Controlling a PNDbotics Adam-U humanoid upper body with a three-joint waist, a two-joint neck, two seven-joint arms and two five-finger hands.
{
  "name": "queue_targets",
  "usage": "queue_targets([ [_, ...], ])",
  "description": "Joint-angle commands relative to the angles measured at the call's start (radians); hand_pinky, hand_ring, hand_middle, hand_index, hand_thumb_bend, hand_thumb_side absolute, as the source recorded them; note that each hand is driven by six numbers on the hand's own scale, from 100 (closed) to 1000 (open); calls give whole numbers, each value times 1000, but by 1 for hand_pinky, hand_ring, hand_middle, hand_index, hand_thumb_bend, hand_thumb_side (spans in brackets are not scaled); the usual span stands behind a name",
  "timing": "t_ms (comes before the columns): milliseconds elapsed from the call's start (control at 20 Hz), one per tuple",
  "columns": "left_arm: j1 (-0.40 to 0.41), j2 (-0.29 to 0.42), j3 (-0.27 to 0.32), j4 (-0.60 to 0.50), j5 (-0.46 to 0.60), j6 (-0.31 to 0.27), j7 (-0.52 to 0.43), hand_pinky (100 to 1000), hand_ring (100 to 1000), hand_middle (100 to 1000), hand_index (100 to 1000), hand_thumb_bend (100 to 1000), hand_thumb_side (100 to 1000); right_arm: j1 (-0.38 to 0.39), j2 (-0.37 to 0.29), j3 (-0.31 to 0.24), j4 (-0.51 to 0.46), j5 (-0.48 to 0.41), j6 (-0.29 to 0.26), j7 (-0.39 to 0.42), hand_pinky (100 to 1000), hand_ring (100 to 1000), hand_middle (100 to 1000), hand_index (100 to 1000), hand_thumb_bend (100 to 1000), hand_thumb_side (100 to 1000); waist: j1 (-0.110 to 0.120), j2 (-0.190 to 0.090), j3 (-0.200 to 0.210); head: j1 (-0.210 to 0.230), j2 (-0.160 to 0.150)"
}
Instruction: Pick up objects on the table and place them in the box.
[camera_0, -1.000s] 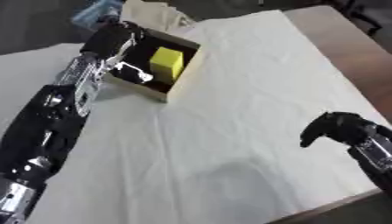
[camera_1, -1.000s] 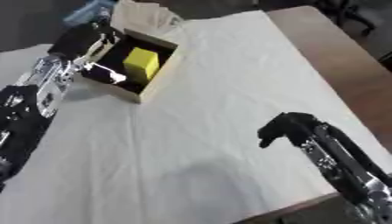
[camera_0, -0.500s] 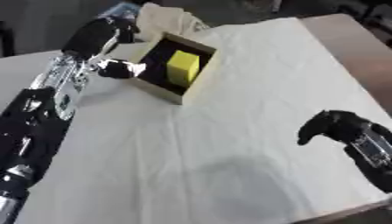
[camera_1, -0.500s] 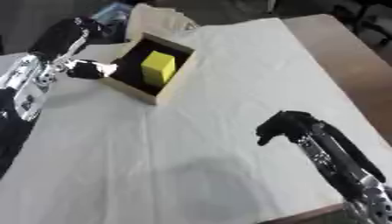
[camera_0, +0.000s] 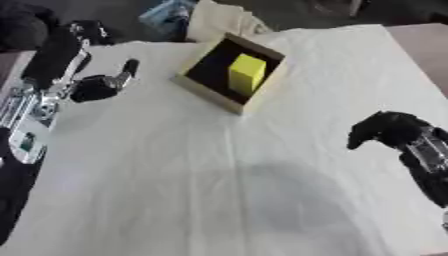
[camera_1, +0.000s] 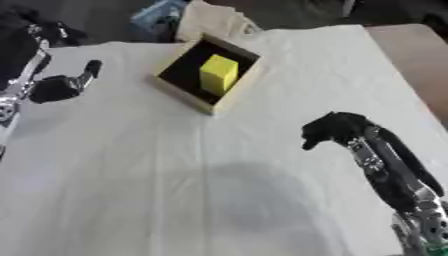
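A yellow block (camera_0: 246, 73) stands inside the shallow wooden box (camera_0: 203, 86) at the far middle of the white-covered table (camera_0: 219, 175). My left hand (camera_0: 96, 87) hovers to the left of the box, clear of it, fingers relaxed and holding nothing. My right hand (camera_1: 331, 129) hangs over the cloth at the right, well in front of the box, with its fingers curled downward and nothing in them.
A cream cloth bag (camera_0: 219, 21) lies just behind the box, with a blue packet (camera_0: 172, 11) beside it. Bare brown tabletop (camera_1: 411, 55) shows past the cloth's right edge. Dark floor lies beyond the far edge.
My left hand has drawn back from the box's left rim toward the left. The view has shifted, so the box sits further right. My right hand has hardly moved.
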Motion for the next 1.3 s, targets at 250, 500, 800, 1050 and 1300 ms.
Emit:
queue_targets([
  [250,118,-122,12,-169,98,64,59,809,600,544,749,247,724,4,-2,-45,-21,-15,8,-93,684,586,593,705,100,970,-18,-4,57,-4,37],
  [500,228,-182,-19,-278,165,91,31,825,614,559,761,225,771,8,11,-44,-21,-24,14,-158,691,603,610,702,100,966,-26,6,79,-1,51],
  [800,361,-210,-27,-410,247,159,-42,826,610,555,762,210,816,15,26,-40,-21,-9,21,-183,688,595,606,699,100,970,-25,10,82,-7,68],
  [1050,486,-199,-29,-532,444,201,-109,825,605,549,759,204,834,19,31,-38,-21,-3,29,-184,686,592,602,698,100,972,-22,2,77,-14,82],
  [1300,516,-148,33,-603,835,247,-248,825,606,549,759,201,840,24,32,-40,-21,0,33,-182,685,590,601,696,100,973,-16,-3,75,-25,84],
])
